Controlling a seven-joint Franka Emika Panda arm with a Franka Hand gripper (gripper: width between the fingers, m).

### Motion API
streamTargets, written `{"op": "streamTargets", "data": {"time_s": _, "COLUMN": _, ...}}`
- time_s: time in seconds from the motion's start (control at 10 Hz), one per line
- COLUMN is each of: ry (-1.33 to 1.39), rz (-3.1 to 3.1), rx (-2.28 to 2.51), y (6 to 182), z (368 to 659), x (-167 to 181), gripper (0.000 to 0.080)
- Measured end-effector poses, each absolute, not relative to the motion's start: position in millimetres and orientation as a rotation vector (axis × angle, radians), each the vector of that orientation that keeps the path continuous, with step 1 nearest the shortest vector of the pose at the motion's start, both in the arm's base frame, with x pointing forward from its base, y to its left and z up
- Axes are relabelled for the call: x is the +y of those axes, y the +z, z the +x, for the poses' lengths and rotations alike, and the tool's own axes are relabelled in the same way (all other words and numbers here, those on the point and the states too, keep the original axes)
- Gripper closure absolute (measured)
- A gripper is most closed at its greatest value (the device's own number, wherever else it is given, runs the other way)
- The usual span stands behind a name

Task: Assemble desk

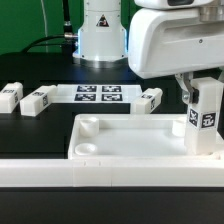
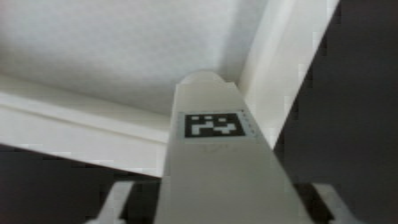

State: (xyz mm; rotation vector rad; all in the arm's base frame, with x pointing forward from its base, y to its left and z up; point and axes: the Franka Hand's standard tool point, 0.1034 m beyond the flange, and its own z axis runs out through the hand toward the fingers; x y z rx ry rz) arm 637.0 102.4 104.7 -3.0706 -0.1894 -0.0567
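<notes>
The white desk panel (image 1: 140, 135) lies flat on the black table, rim up, with round corner sockets showing at its left end. My gripper (image 1: 201, 90) is shut on a white tag-marked leg (image 1: 205, 118) and holds it upright over the panel's corner at the exterior view's right, its lower end at or just inside the rim. In the wrist view the leg (image 2: 217, 150) runs out between my fingers (image 2: 121, 200) toward the panel's inner corner (image 2: 107, 60). Three other legs (image 1: 9, 97) (image 1: 38, 99) (image 1: 150, 99) lie on the table behind the panel.
The marker board (image 1: 99, 94) lies flat in front of the robot's white base (image 1: 100, 35). The long white border rail (image 1: 60, 172) runs along the front of the table, just before the panel.
</notes>
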Motion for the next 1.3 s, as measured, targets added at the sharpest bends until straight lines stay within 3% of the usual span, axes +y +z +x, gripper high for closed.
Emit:
{"op": "streamTargets", "data": {"time_s": 0.5, "ry": -0.042, "rz": -3.045, "rx": 0.375, "y": 105.0, "z": 638.0, "x": 97.8, "gripper": 0.0508}}
{"op": "streamTargets", "data": {"time_s": 1.3, "ry": -0.017, "rz": -2.978, "rx": 0.799, "y": 103.4, "z": 636.9, "x": 84.6, "gripper": 0.0505}}
